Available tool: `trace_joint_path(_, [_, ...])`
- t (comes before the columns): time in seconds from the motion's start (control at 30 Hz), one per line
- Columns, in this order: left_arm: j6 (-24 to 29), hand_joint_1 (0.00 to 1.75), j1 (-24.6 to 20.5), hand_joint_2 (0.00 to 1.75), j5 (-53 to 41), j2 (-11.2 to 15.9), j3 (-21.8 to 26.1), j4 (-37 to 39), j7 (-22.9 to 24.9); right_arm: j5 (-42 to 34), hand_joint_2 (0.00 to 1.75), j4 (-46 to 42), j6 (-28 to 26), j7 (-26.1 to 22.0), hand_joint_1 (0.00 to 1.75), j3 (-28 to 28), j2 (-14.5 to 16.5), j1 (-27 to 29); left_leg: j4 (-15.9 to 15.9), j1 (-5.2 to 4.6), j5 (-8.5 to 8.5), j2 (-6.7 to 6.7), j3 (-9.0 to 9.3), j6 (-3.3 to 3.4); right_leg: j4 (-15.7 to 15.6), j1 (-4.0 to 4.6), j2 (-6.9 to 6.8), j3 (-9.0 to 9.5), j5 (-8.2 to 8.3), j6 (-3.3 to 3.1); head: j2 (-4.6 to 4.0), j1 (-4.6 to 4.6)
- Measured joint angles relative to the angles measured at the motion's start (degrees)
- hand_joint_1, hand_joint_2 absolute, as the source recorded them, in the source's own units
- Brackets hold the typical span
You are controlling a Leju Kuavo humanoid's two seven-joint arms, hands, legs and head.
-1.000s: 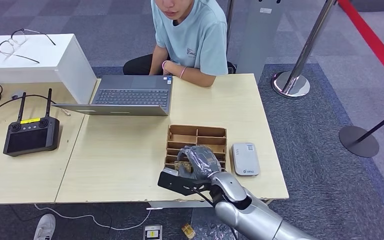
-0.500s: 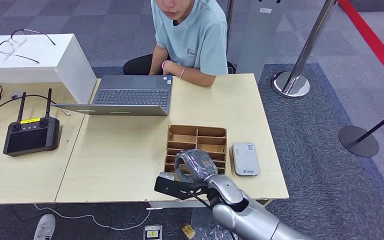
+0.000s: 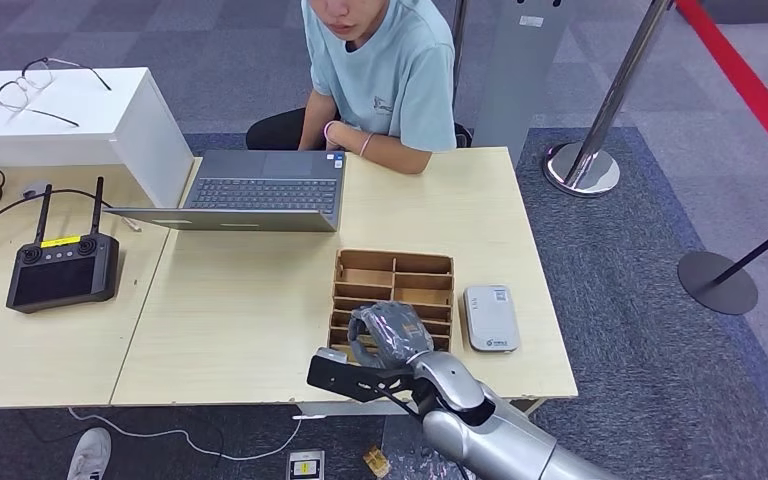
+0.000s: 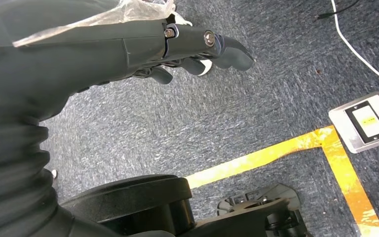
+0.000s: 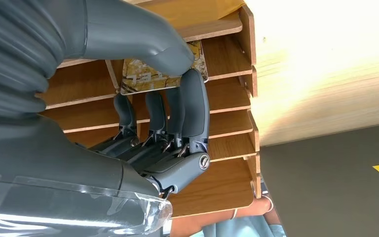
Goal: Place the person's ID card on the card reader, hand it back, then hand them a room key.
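The right hand [image 3: 388, 333] has drawn back slightly toward the table's near edge and is pinching a gold-patterned room key [image 5: 150, 74] between thumb and fingers [image 5: 195, 106], over the wooden tray [image 3: 396, 277]. The left hand [image 4: 177, 47] is hanging over carpet, fingers loosely apart, holding nothing.

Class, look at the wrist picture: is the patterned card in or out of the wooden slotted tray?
Partly in. The card sits in a slot of the tray, pinched by the right hand.
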Motion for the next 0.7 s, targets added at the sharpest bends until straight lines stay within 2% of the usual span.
trace_joint_path(0.37, [0.00, 0.00, 0.00, 1.75, -0.09, 0.00, 0.00, 0.00, 0.00, -0.20, 1.75, 0.07, -0.15, -0.02, 1.37, -0.04, 0.05, -0.02, 0.00, 0.00, 0.00, 0.00, 0.01, 0.00, 0.00, 0.00, 0.00, 0.01, 0.00, 0.00, 0.00, 0.00])
trace_joint_path(0.4, [0.00, 0.00, 0.00, 1.75, -0.09, 0.00, 0.00, 0.00, 0.00, -0.22, 1.75, 0.08, -0.14, -0.02, 1.40, -0.04, 0.06, -0.02, 0.00, 0.00, 0.00, 0.00, 0.01, 0.00, 0.00, 0.00, 0.00, 0.01, 0.00, 0.00, 0.00, 0.00])
trace_joint_path(0.53, [0.00, 0.00, 0.00, 1.75, -0.09, 0.00, 0.00, 0.00, 0.00, -0.26, 1.75, 0.07, -0.08, -0.02, 1.75, -0.04, 0.05, -0.01, 0.00, 0.00, 0.00, 0.00, 0.02, 0.00, 0.00, 0.00, 0.00, 0.01, 0.00, 0.00, 0.00, 0.00])
trace_joint_path(0.63, [0.00, 0.00, 0.00, 1.75, -0.08, 0.00, 0.00, 0.00, 0.00, -0.28, 1.75, 0.08, 0.04, -0.01, 1.73, -0.06, 0.04, -0.01, 0.00, 0.00, 0.00, 0.00, 0.02, 0.00, 0.00, 0.00, 0.00, 0.01, 0.00, 0.00, 0.00, 0.00])
trace_joint_path(0.7, [0.00, 0.00, 0.00, 1.75, -0.05, 0.00, 0.00, 0.00, 0.00, -0.45, 1.75, 0.08, 0.23, 0.02, 1.65, -0.07, 0.04, 0.00, 0.00, 0.00, 0.00, 0.00, 0.01, 0.00, 0.00, 0.00, 0.00, 0.01, 0.00, 0.00, -0.01, 0.00])
